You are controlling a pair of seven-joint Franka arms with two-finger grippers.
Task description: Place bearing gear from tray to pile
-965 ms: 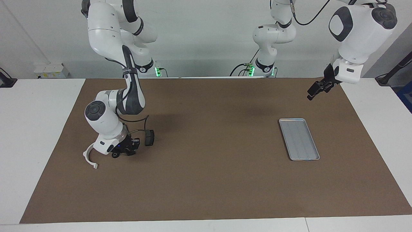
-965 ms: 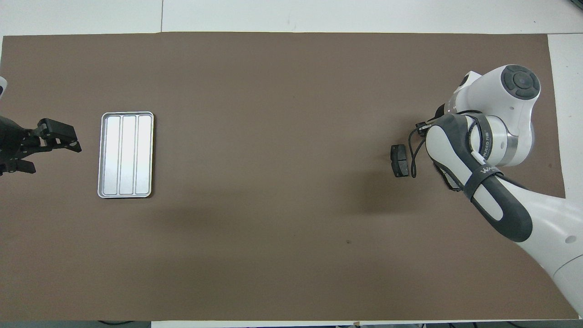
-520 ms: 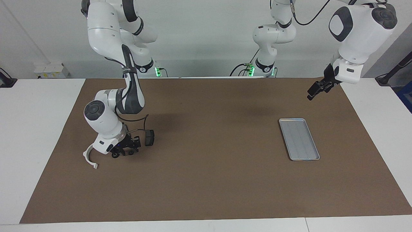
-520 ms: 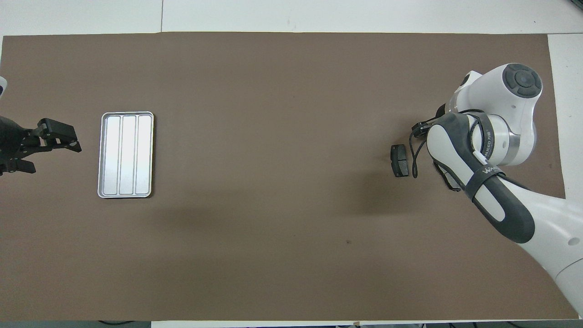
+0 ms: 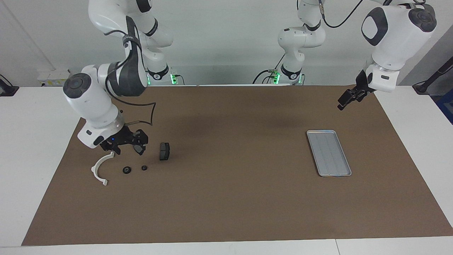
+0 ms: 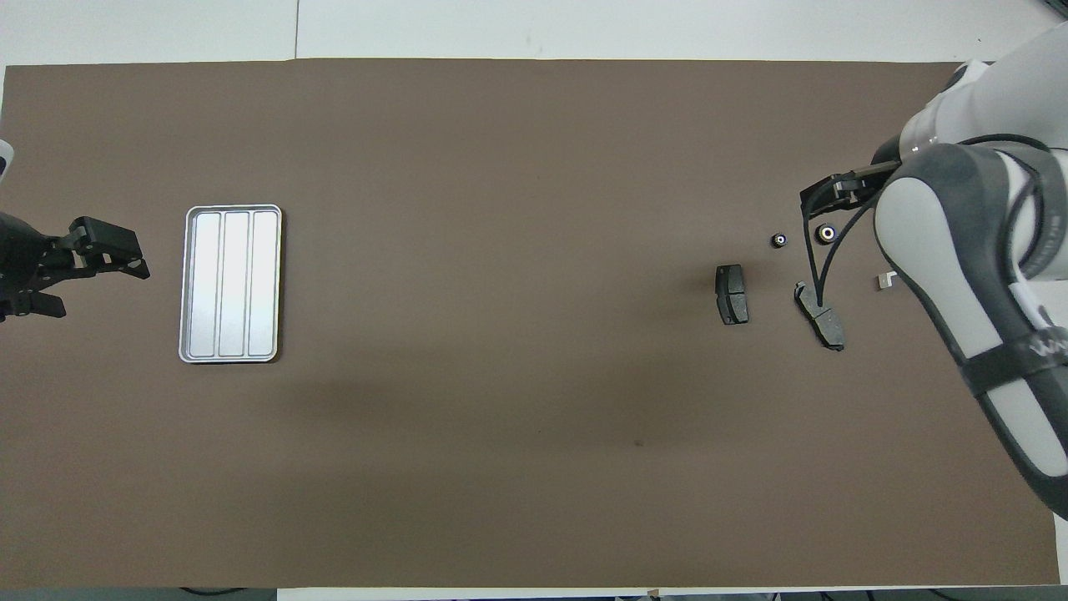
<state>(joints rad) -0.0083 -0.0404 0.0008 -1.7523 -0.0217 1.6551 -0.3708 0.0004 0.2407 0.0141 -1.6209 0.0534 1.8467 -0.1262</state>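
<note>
The desk (image 5: pixel 226 219) is covered by a brown mat, with the tray (image 5: pixel 329 153) lying bare toward the left arm's end and the pile at the right arm's end, near the mat's edge. The pile is made up of a white bracket (image 5: pixel 99 169), one brake pad (image 5: pixel 164 151) standing apart, a second brake pad (image 6: pixel 822 315) seen only from overhead, and two small round bearing gears (image 5: pixel 127 170) (image 5: pixel 144 168) resting on the mat between bracket and pad. The right hand (image 5: pixel 124 144) is raised over the pile with its fingers spread and nothing gripped; the left hand (image 5: pixel 348 98) waits open above the mat's end edge near the tray. The placing is judged done, so a straight upward withdrawal is advised, the parts below being left undisturbed. Wide open mat is left across the middle for any return
</note>
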